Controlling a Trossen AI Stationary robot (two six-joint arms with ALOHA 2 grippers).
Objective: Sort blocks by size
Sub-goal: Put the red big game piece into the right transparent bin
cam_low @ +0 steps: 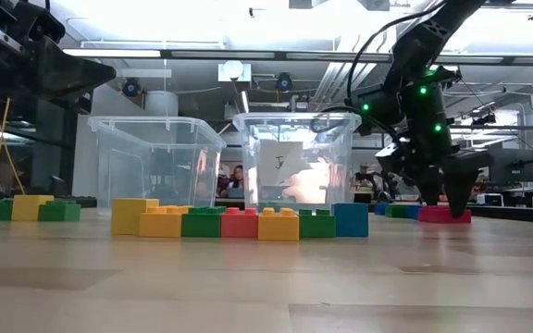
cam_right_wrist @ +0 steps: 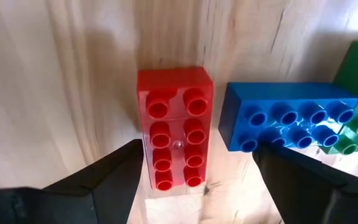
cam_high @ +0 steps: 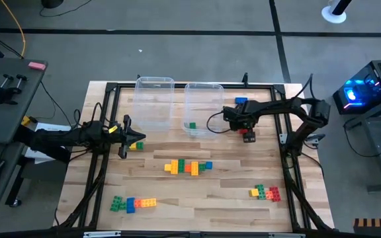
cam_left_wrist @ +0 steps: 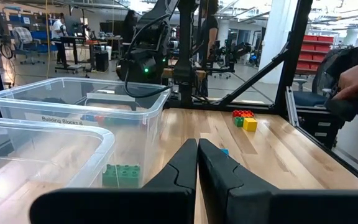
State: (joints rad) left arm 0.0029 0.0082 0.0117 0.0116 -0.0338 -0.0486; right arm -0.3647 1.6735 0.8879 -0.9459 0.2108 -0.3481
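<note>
Right gripper (cam_right_wrist: 197, 180) wide open, empty, straddling the long red studded plastic brick (cam_right_wrist: 176, 127); the long blue studded brick (cam_right_wrist: 288, 121) just beside one finger could get snagged or nudged on closing.

Wooden table (cam_high: 230, 205), black-framed, carrying two clear bins (cam_high: 154, 102) at upper centre. Brick clusters: a mixed row (cam_high: 187, 166) at centre, one group (cam_high: 132, 203) at lower left, another (cam_high: 264, 192) at lower right. A red brick (cam_high: 247, 137) and a blue brick (cam_high: 241, 102) sit right of the bins.

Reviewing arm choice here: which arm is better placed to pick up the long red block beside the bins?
Right. The right gripper hangs directly over the red block, fingers open on either side of it. The left gripper is shut and far across the table near a yellow block.
</note>
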